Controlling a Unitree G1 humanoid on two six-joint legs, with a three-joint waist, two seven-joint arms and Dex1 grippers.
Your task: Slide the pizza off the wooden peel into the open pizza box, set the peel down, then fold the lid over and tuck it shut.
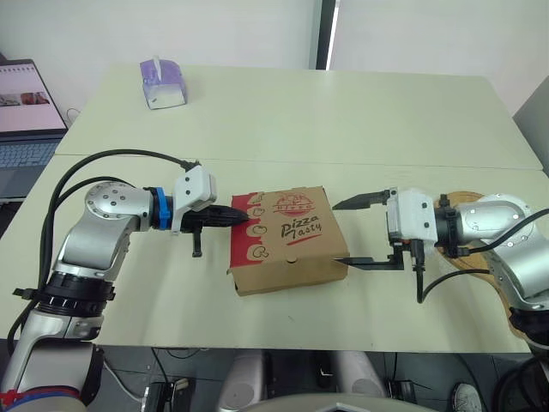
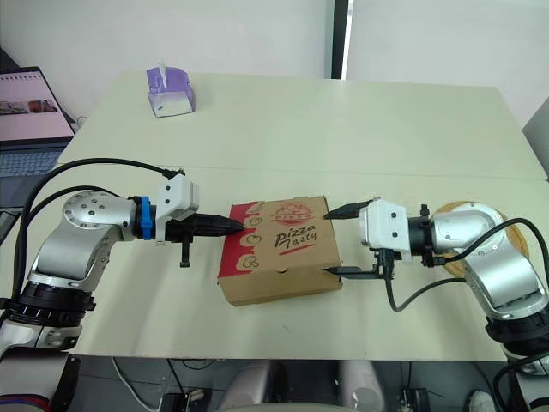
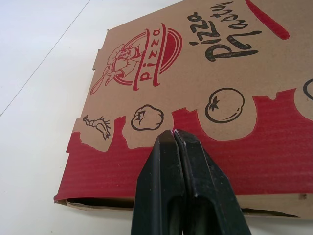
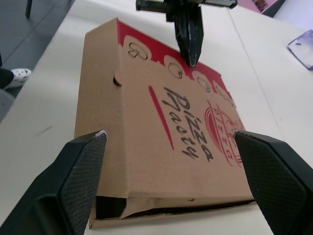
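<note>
The brown and red pizza box (image 1: 287,236) lies on the table with its lid down. My left gripper (image 1: 249,218) is shut, and its tip rests on the red strip along the lid's left edge (image 3: 146,161). My right gripper (image 1: 335,233) is open at the box's right edge, with one finger (image 4: 83,166) near each corner of that side. In the right wrist view a thin dark gap (image 4: 146,208) shows under the lid at that edge. The wooden peel (image 2: 511,230) lies on the table under my right arm. The pizza is hidden.
A purple tissue box (image 1: 161,83) stands at the back left of the table. An open laptop (image 1: 26,112) sits on a desk further left. The table's front edge (image 1: 283,343) runs close to the box.
</note>
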